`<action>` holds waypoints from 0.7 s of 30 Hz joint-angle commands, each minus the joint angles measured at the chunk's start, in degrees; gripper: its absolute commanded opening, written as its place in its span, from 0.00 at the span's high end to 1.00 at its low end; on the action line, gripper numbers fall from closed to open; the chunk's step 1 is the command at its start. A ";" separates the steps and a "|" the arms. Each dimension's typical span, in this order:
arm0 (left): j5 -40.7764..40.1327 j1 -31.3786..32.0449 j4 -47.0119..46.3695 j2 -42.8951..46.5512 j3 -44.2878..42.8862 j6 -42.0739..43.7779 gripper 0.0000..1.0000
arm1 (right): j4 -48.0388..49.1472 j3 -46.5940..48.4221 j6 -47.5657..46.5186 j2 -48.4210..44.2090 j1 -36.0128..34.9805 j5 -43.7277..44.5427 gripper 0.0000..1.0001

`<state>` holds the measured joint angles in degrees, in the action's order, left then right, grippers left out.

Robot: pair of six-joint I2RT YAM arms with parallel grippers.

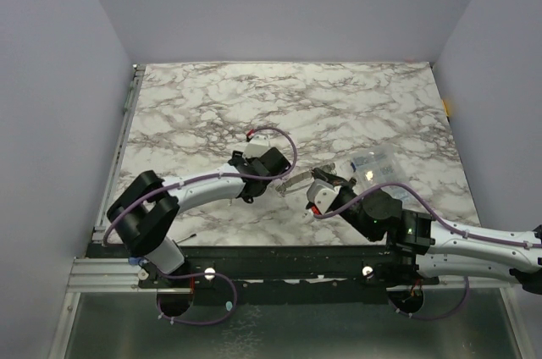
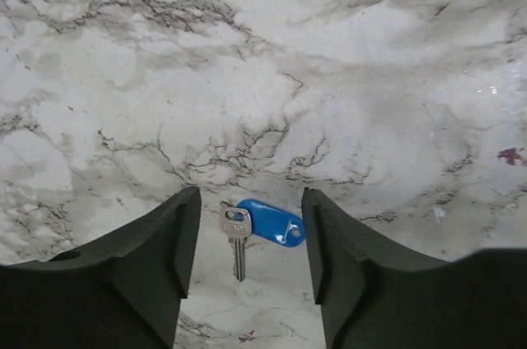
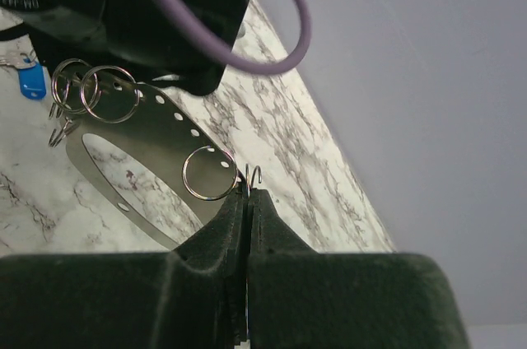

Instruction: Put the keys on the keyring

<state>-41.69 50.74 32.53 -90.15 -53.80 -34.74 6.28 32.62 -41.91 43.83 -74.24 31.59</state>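
Note:
A silver key with a blue plastic tag (image 2: 272,221) lies flat on the marble, loose, between the fingers of my left gripper (image 2: 251,221), which hovers open over it. My right gripper (image 3: 248,197) is shut on the end of the keyring (image 3: 156,131), a flat grey metal hoop with punched holes, and holds it off the table. Small split rings (image 3: 111,94) hang on the hoop. The blue tag (image 3: 31,81) also shows beyond the hoop's far end. From above, the left gripper (image 1: 254,183) and right gripper (image 1: 324,183) face each other with the keyring (image 1: 296,179) between them. No other keys are visible.
A clear plastic box (image 1: 373,164) sits on the marble table (image 1: 339,105) just behind the right gripper. The left arm's purple cable (image 3: 280,28) loops close above the keyring. Grey walls enclose the table on three sides.

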 commanded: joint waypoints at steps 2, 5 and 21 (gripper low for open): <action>-1.38 -0.20 0.59 8.79 0.27 -1.06 0.36 | 1.28 1.30 0.85 0.27 0.05 -1.09 0.99; -0.57 -1.56 1.64 10.59 2.76 -4.85 0.36 | 1.23 1.30 0.87 0.37 0.06 -1.23 0.99; 6.00 -7.14 -3.25 12.14 11.46 -17.00 0.44 | 0.50 1.43 1.13 0.73 0.01 -2.18 0.99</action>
<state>-38.57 44.21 32.32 -78.91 -43.86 -48.47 6.28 32.62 -41.45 44.45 -74.24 30.52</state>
